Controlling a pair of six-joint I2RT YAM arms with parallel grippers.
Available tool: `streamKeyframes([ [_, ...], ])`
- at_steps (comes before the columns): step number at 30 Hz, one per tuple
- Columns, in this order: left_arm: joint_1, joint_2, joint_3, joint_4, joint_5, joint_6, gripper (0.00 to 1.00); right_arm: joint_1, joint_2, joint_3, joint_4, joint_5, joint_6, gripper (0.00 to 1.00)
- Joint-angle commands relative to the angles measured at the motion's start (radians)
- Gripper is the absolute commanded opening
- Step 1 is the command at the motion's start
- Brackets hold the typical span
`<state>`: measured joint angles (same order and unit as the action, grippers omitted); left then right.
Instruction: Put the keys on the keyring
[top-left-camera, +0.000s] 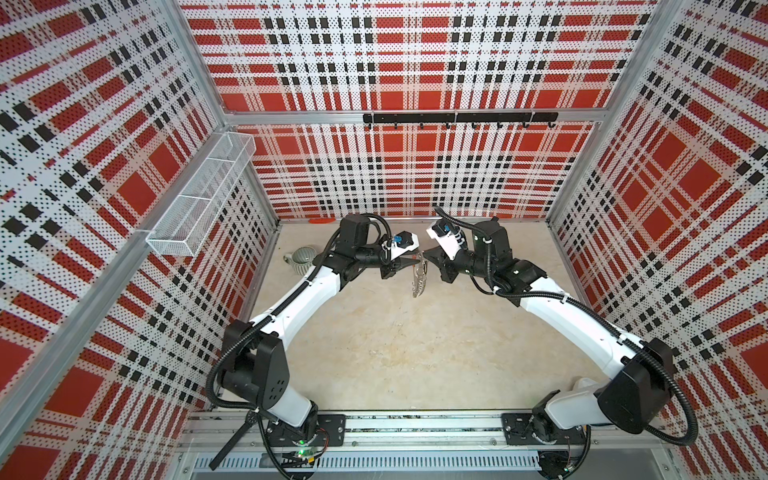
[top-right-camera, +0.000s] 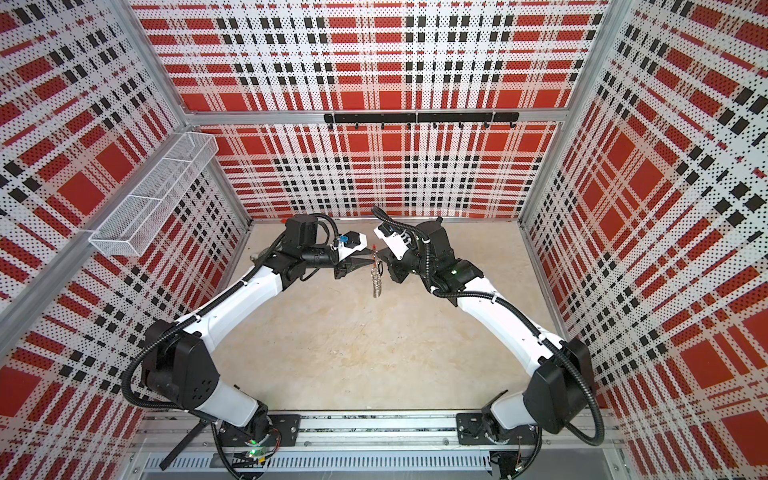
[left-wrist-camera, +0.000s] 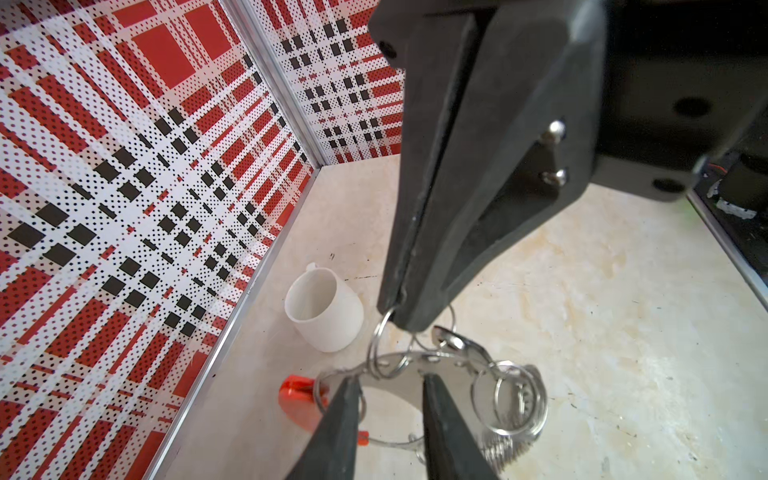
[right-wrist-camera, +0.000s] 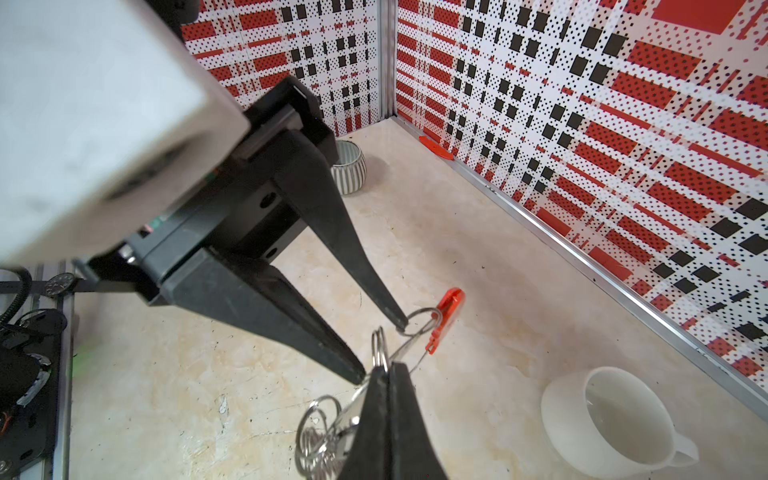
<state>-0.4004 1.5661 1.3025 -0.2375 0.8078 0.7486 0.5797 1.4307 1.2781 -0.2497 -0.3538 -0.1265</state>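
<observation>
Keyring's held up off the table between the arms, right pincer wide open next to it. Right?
No: the right pincer is shut, clamped on the keyring by a small wire ring at its edge. The left wrist view shows it. The rest holds.

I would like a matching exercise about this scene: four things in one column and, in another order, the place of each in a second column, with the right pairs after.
Things
1. keyring
2. striped cup
3. basket
4. hook rail

Places
A. fixed on the back wall
B. standing on the table
C. hanging in the air
D. fixed on the left wall

Pairs: 1-C, 2-B, 3-D, 4-A
</observation>
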Motion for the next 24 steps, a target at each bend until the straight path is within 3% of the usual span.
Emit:
streamKeyframes([
  [1,0.009,-0.027,0.025,-0.025,0.033,0.019,0.32,0.008,-0.001,0.012,0.019,-0.006,-0.025,0.0],
  [18,0.021,-0.023,0.056,-0.011,0.08,-0.001,0.32,0.017,0.007,0.02,0.013,-0.017,-0.026,0.0],
  [24,0.021,-0.018,0.053,-0.011,0.089,-0.003,0.25,0.025,0.003,0.026,0.013,-0.024,-0.025,0.0],
])
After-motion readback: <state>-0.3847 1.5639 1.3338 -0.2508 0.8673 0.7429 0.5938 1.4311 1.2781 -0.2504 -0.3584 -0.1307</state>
